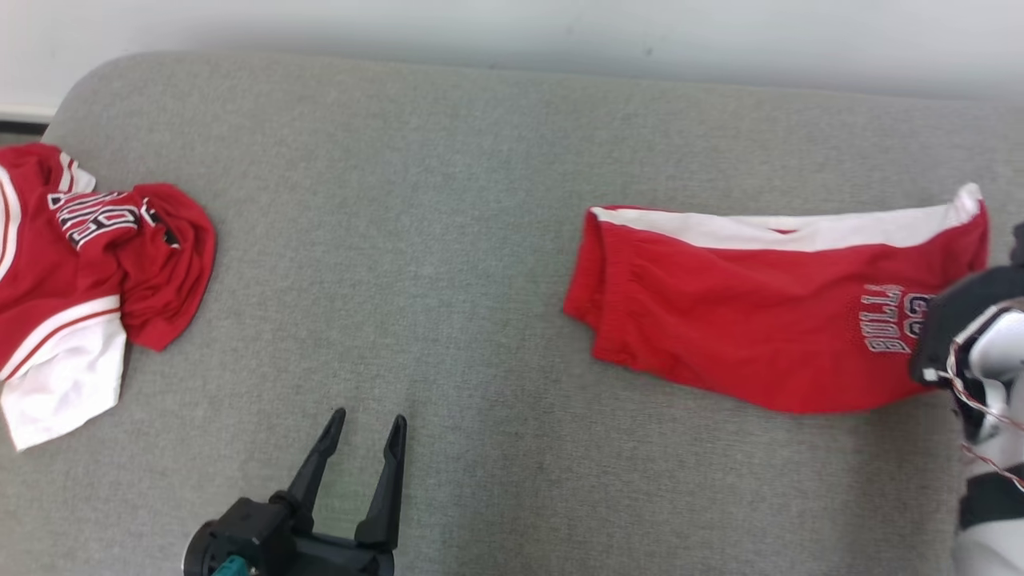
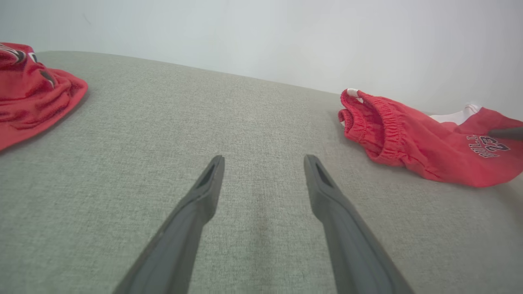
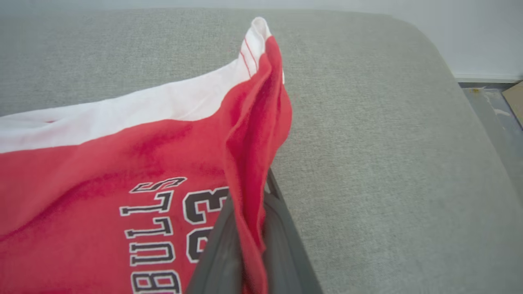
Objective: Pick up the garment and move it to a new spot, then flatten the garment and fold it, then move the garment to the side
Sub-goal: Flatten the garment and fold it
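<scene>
The garment, a pair of red shorts (image 1: pixel 744 320) with a white stripe and "BULLS 23" lettering, lies folded on the right of the grey cushion. My right gripper (image 1: pixel 932 344) is at its right hem. In the right wrist view the right gripper (image 3: pixel 251 212) is shut on a raised fold of the red shorts (image 3: pixel 102 163), the cloth pinched between the dark fingers (image 3: pixel 220 253). My left gripper (image 1: pixel 368 416) stands open over bare cushion at the lower left, well apart from the shorts (image 2: pixel 412 139). The left wrist view shows this left gripper (image 2: pixel 264 159) with nothing between its fingers.
A crumpled red and white jersey (image 1: pixel 72 272) lies at the cushion's left edge, also seen as the jersey (image 2: pixel 28 94) in the left wrist view. The grey cushion (image 1: pixel 400 200) runs back to a pale wall. Its right edge drops to the floor (image 3: pixel 498 106).
</scene>
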